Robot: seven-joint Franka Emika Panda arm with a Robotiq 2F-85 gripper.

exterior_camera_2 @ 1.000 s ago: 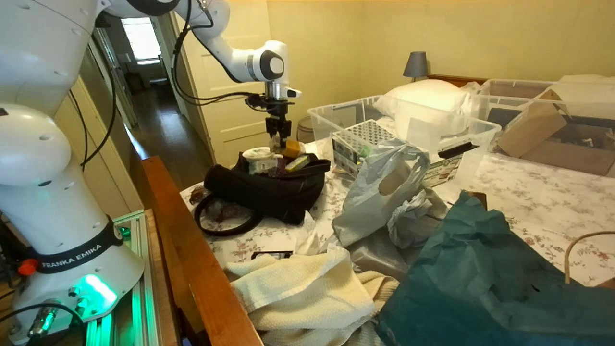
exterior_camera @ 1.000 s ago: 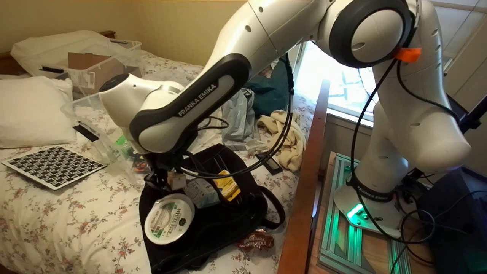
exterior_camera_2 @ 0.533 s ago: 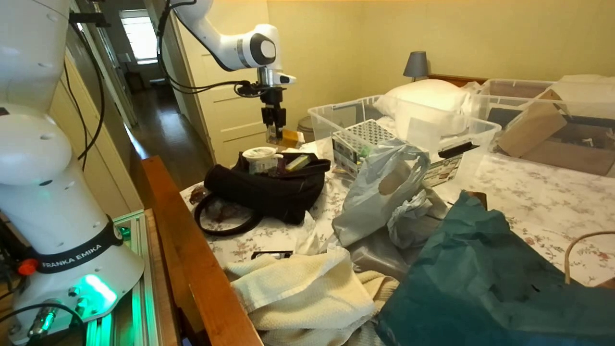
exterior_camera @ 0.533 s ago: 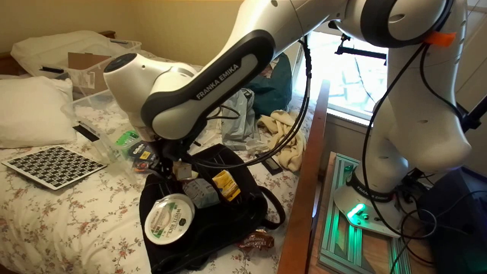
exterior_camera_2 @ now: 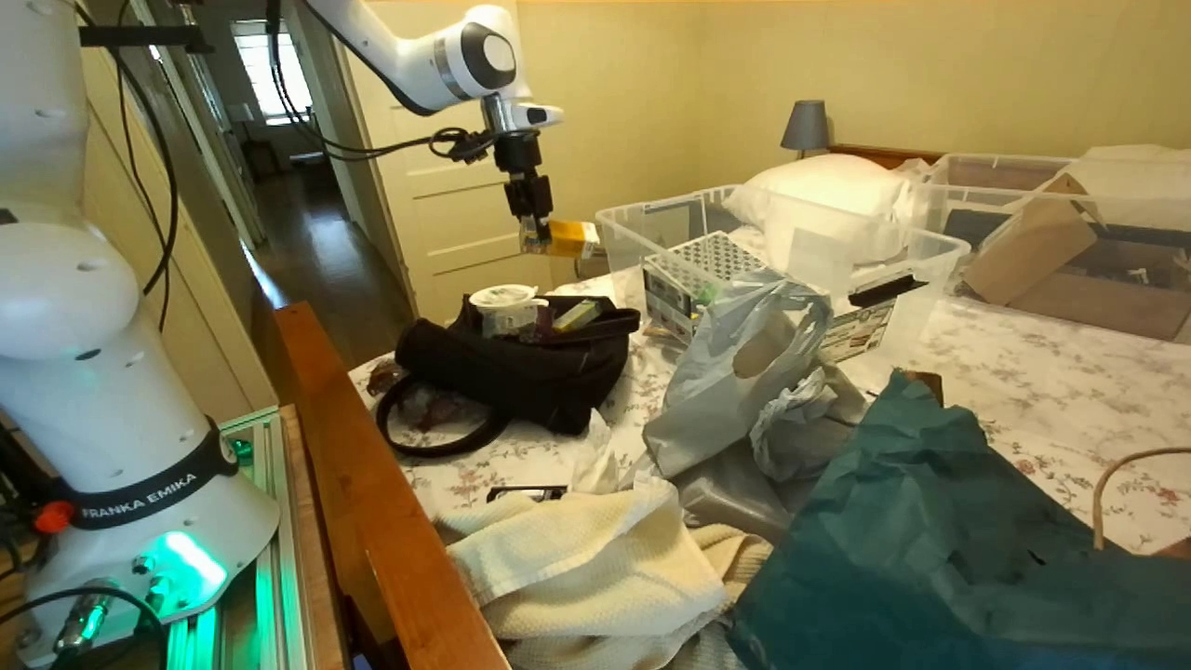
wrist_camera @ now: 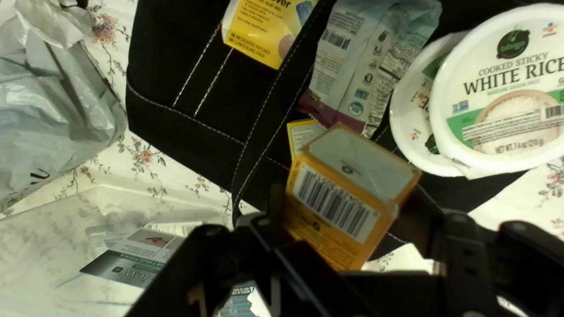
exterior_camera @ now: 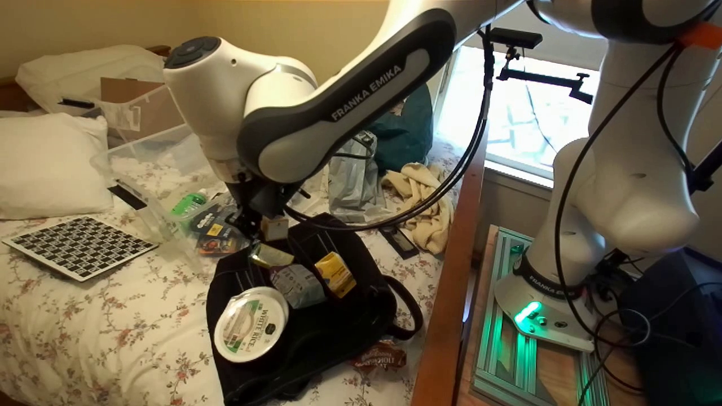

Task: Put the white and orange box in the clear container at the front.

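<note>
The white and orange box (exterior_camera_2: pixel 571 239) is held in the air above the black bag. It also shows in an exterior view (exterior_camera: pixel 275 229) and in the wrist view (wrist_camera: pixel 332 204), with a white end and a barcode on an orange face. My gripper (exterior_camera_2: pixel 534 228) is shut on it; its jaws also show in an exterior view (exterior_camera: pixel 248 228) and in the wrist view (wrist_camera: pixel 350 211). The clear container (exterior_camera_2: pixel 622 244) stands on the bed beside the bag, with assorted packs inside. It also shows in an exterior view (exterior_camera: pixel 153 221) and at lower left in the wrist view (wrist_camera: pixel 53 246).
The black bag (exterior_camera: pixel 338 338) holds white rice bowls (exterior_camera: pixel 251 324), a pouch (exterior_camera: pixel 299 286) and a yellow packet (exterior_camera: pixel 336 274). A grey plastic bag (exterior_camera_2: pixel 744 372) stands before the container. A bigger clear tub (exterior_camera_2: pixel 996 193) with a cardboard box (exterior_camera_2: pixel 1033 247) is behind. A wooden rail (exterior_camera_2: pixel 372 493) edges the bed.
My gripper has risen with the white and orange box, lifting it out of the black bag to well above it. A yellow-green pack in the bag is now uncovered. Other objects have not moved.
</note>
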